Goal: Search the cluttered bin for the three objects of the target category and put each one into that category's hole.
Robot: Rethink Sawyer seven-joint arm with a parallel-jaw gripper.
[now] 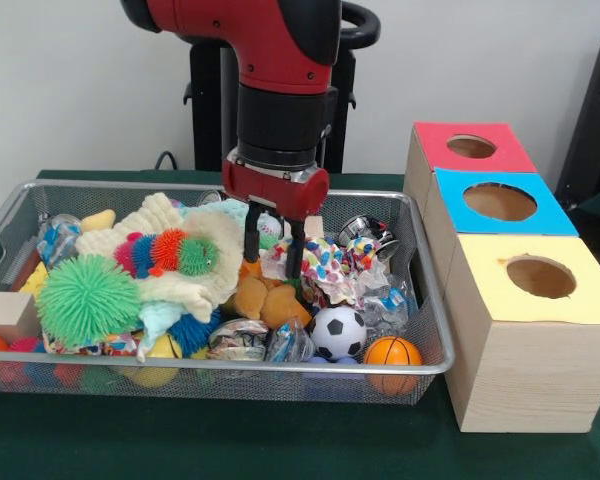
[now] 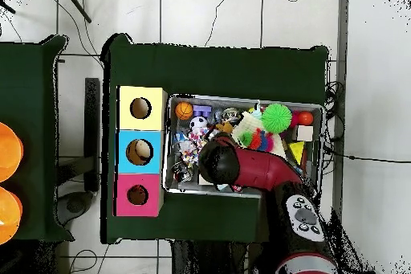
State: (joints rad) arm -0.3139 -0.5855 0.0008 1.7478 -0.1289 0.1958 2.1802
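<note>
The wire mesh bin (image 1: 230,367) stands on the green table, full of toys; it also shows in the overhead view (image 2: 241,194). My gripper (image 1: 273,262) reaches down into its middle, fingers apart, tips just above a tan-orange soft toy (image 1: 265,298). Nothing is held between the fingers. The tiger-striped toy is hidden. The red-topped box's hole (image 1: 471,146) is at the far right, empty from this side; in the overhead view the hole (image 2: 137,195) is left of the bin. My arm (image 2: 241,166) hides the gripper from above.
Blue-topped (image 1: 500,202) and yellow-topped (image 1: 540,277) boxes stand in a row with the red one. In the bin lie a green spiky ball (image 1: 88,297), a striped caterpillar toy (image 1: 168,252), a small football (image 1: 338,331), an orange basketball (image 1: 392,352) and a wooden block (image 1: 8,312).
</note>
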